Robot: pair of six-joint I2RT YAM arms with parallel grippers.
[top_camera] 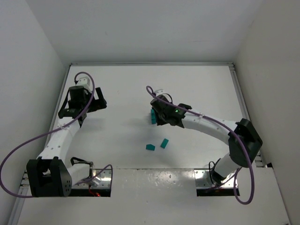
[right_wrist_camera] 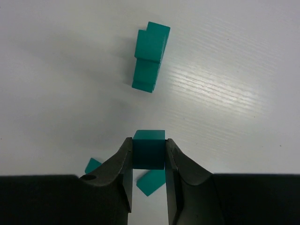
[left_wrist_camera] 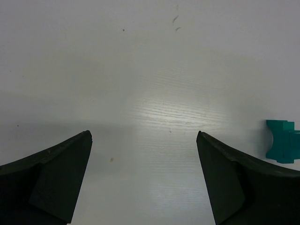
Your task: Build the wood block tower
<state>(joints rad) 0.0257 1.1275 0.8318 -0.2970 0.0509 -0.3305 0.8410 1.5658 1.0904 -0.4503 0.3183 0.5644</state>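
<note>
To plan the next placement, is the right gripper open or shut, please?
Shut on a block: the right gripper has both fingers pressed against it.

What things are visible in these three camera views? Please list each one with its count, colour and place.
tower: one, teal-green, mid-table
held block: one, teal-green, clamped in the right end effector
loose blocks: two, teal-green, lying on the table nearer the arm bases
table: one, white, under everything
cables: two, purple, one along each arm
left end effector: one, black, open over bare table, left side
right end effector: one, black, shut on the held block
</note>
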